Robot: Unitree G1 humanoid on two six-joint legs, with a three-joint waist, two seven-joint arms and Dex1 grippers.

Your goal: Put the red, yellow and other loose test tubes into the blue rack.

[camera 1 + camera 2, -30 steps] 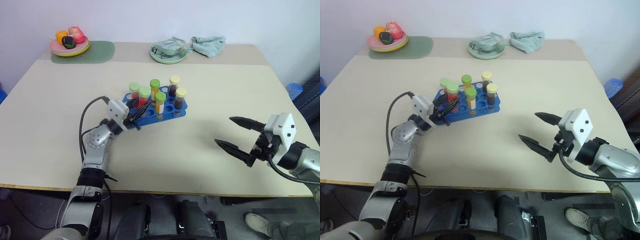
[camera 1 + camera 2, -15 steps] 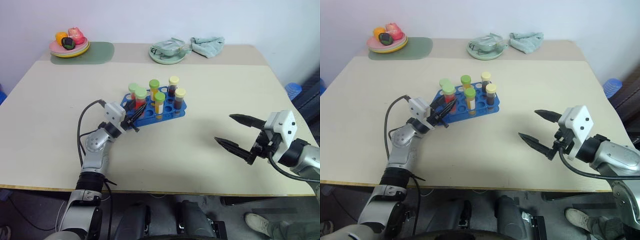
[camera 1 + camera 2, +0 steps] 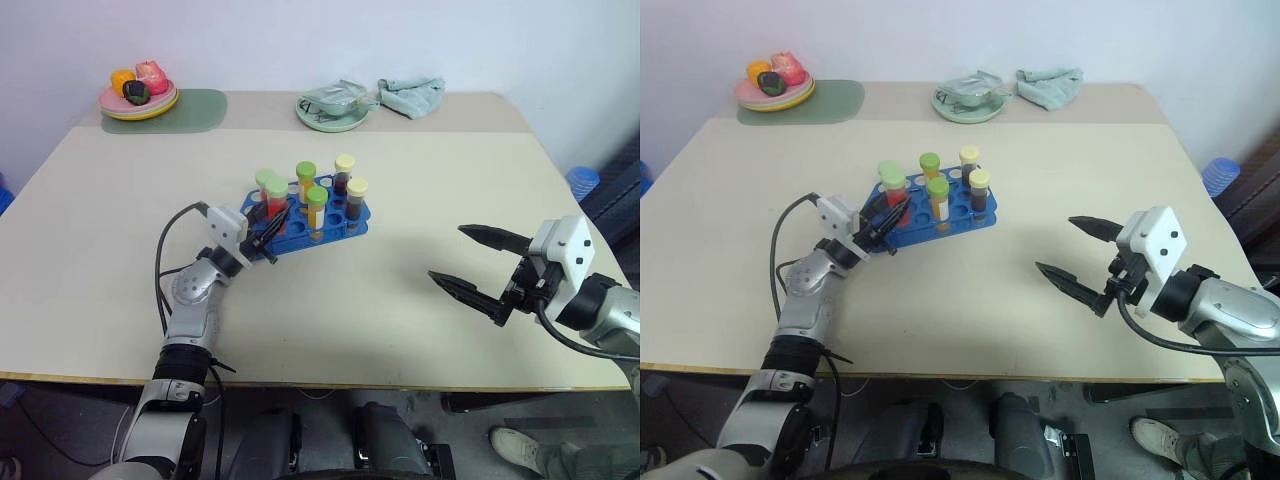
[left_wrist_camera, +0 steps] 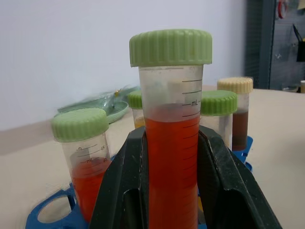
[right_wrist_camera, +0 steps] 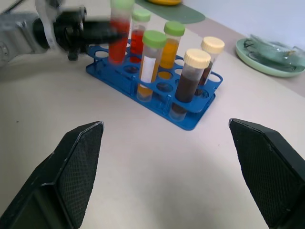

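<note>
Five capped tubes already stand in the blue plastic rack (image 3: 315, 213), and the left claw (image 3: 272, 222) clamps a green-capped tube of red liquid (image 4: 172, 143) upright over its near-left holes (right claw (image 3: 478, 268) gapes empty, well apart).

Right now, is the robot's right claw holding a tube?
No, the right gripper hangs open and empty over the bare table, while the left gripper clamps the red tube at the rack.

Rack (image 3: 310, 222) mid-table (image 3: 400, 290), plates (image 3: 335, 112) behind.
</note>
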